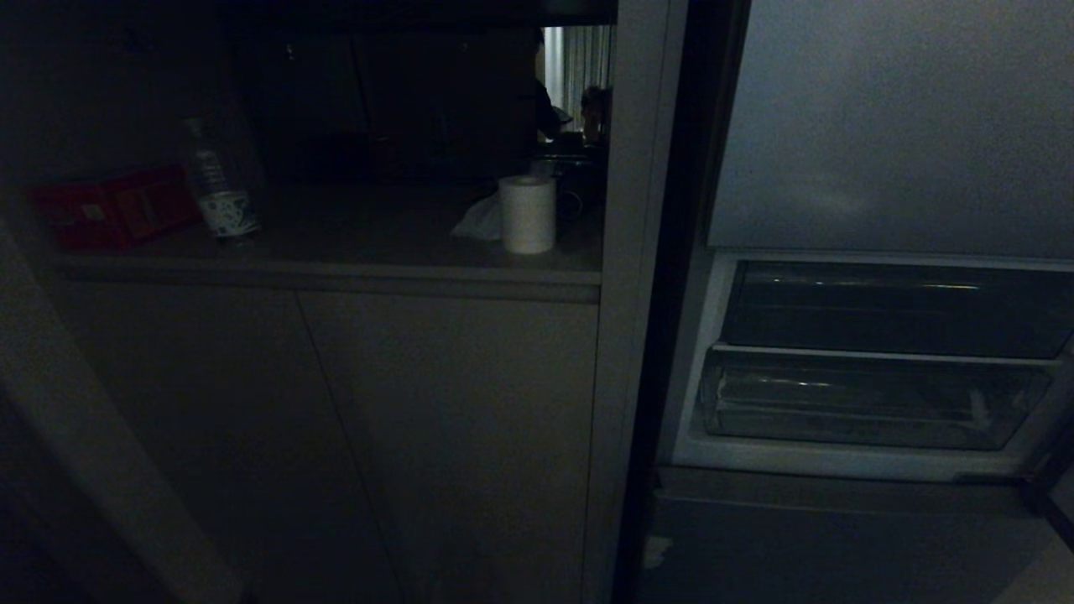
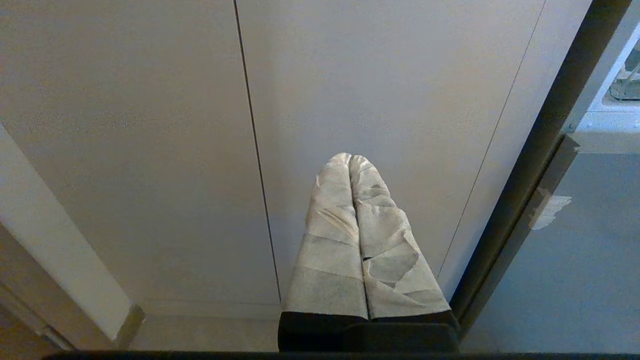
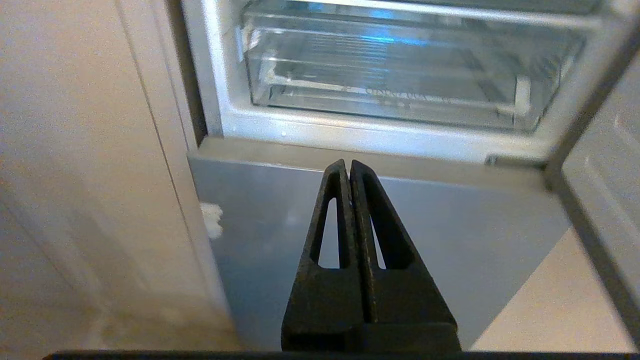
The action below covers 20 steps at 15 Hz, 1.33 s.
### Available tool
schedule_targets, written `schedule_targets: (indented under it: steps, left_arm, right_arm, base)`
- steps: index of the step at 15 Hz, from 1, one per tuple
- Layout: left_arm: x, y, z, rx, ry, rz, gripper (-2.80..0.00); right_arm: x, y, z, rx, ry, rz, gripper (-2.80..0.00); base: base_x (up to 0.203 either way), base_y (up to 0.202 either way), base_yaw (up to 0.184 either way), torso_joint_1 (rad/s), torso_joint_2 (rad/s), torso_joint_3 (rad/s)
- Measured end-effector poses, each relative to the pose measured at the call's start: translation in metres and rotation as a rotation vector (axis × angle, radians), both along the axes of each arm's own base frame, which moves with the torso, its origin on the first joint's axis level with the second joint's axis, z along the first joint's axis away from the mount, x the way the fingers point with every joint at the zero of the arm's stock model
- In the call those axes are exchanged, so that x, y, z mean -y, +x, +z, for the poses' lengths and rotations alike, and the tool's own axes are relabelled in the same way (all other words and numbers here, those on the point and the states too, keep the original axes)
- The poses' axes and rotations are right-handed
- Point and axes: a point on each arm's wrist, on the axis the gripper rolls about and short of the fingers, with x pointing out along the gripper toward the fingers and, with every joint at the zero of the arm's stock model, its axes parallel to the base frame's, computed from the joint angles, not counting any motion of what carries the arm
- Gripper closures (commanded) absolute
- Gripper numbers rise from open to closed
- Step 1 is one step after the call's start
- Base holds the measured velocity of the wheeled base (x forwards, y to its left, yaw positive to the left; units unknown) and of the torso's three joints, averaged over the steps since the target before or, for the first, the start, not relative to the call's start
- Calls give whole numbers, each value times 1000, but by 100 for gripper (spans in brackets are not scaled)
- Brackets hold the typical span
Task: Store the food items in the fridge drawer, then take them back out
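End effectors, left [image 2: 351, 159] and right [image 3: 348, 164], both clenched, empty; one fridge drawer [image 1: 864, 403].

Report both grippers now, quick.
Left gripper: shut, holding nothing, facing the cabinet.
Right gripper: shut, empty, below the fridge drawer.

I see clear ribbed fridge drawer [image 3: 390, 75], white paper roll [image 1: 528, 214], red box [image 1: 113, 208], black right gripper [image 3: 349, 167], white-taped left gripper [image 2: 350, 160].
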Motion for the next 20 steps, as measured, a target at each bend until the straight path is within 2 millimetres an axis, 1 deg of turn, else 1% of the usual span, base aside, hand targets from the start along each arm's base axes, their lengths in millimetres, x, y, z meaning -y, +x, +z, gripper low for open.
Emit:
schedule_targets:
  steps: [2, 5, 7, 9, 11, 12, 14, 15, 17, 20]
  left_arm:
    - [0, 0, 0, 0, 0, 0, 0]
    - [0, 0, 0, 0, 0, 0, 0]
    - [0, 0, 0, 0, 0, 0, 0]
    - [0, 0, 0, 0, 0, 0, 0]
    - [0, 0, 0, 0, 0, 0, 0]
    - [0, 0, 0, 0, 0, 0, 0]
    - [0, 0, 0, 0, 0, 0, 0]
    - [0, 0, 0, 0, 0, 0, 0]
    - [0, 0, 0, 0, 0, 0, 0]
    - [0, 0, 0, 0, 0, 0, 0]
  right_arm:
    - [0, -1, 3, -7, -69, 19, 0]
    - [-1, 3, 28, -40, -73, 67, 0]
    - [-2, 14, 46, -116, -67, 109, 0]
    - [-3, 35, 62, -220, -55, 161, 0]
    - [-5, 65, 73, -333, -31, 225, 0]
    - [-5, 85, 77, -388, -16, 253, 0]
    - [-7, 128, 76, -484, 10, 295, 0]
    - [-8, 151, 71, -526, 21, 311, 0]
    - [-10, 194, 55, -577, 35, 337, 0]
    - [-18, 246, 28, -560, 48, 349, 0]
  base:
    - [0, 0, 0, 0, 0, 0]
    - [0, 0, 0, 0, 0, 0]
    - [0, 0, 0, 0, 0, 0]
    - [0, 0, 0, 0, 0, 0]
    - [0, 0, 0, 0, 0, 0]
    - [0, 0, 0, 0, 0, 0]
    - [0, 0, 0, 0, 0, 0]
    - [0, 0, 0, 0, 0, 0]
    - [0, 0, 0, 0, 0, 0]
    - [0, 0, 0, 0, 0, 0]
